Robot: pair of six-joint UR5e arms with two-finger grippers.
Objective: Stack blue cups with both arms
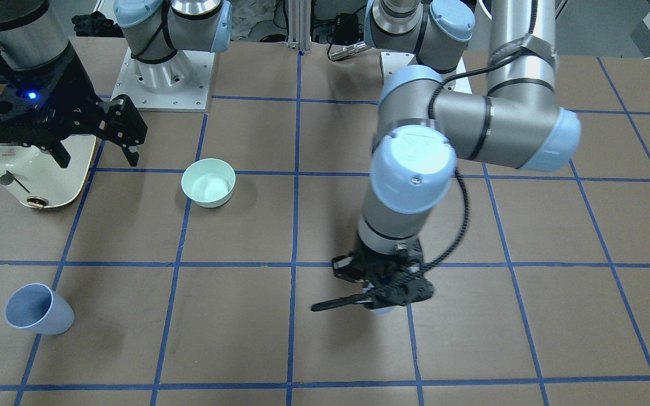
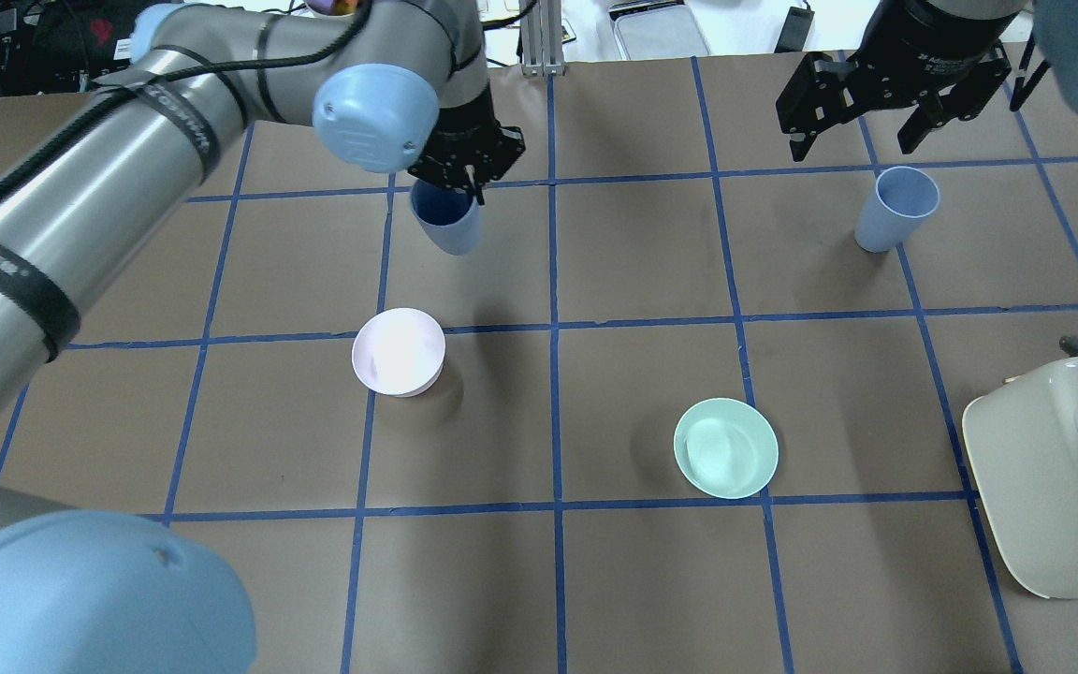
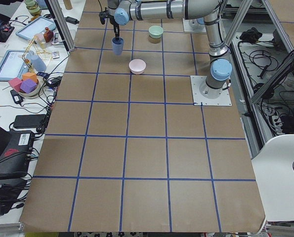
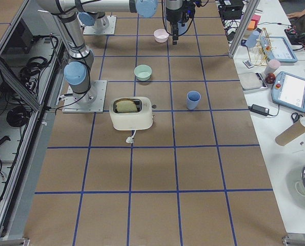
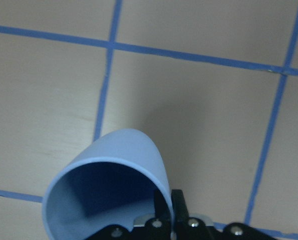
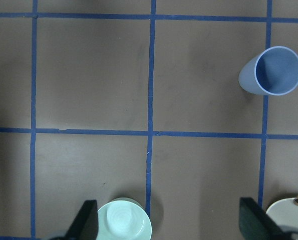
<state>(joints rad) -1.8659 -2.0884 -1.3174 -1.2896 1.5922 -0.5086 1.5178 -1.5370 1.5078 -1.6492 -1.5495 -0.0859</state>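
Brown paper is covering the table (image 2: pixel 651 281). The left gripper (image 2: pixel 469 184) is pinching one blue cup (image 2: pixel 450 232) by its rim, one finger inside. The right gripper (image 2: pixel 852 145) is hanging spread wide, the second cup (image 2: pixel 895 213) standing upright on the table outside its jaws.

- Setting: a robotics lab, not a home or kitchen.
- Two industrial robot arms (image 3: pixel 220 70) stand bolted to metal base plates (image 3: pixel 200 98) on one large table (image 3: pixel 147 158).
- The tabletop is covered in brown paper and marked with a blue tape grid (image 3: pixel 147 137).
- Aluminium frame posts (image 3: pixel 58 22) rise at the table's far edge.
- A white side bench (image 4: pixel 275 154) along the far side holds control tablets (image 4: pixel 291 91).
- Loose cables (image 3: pixel 265 54) lie on the near side, behind the arms.
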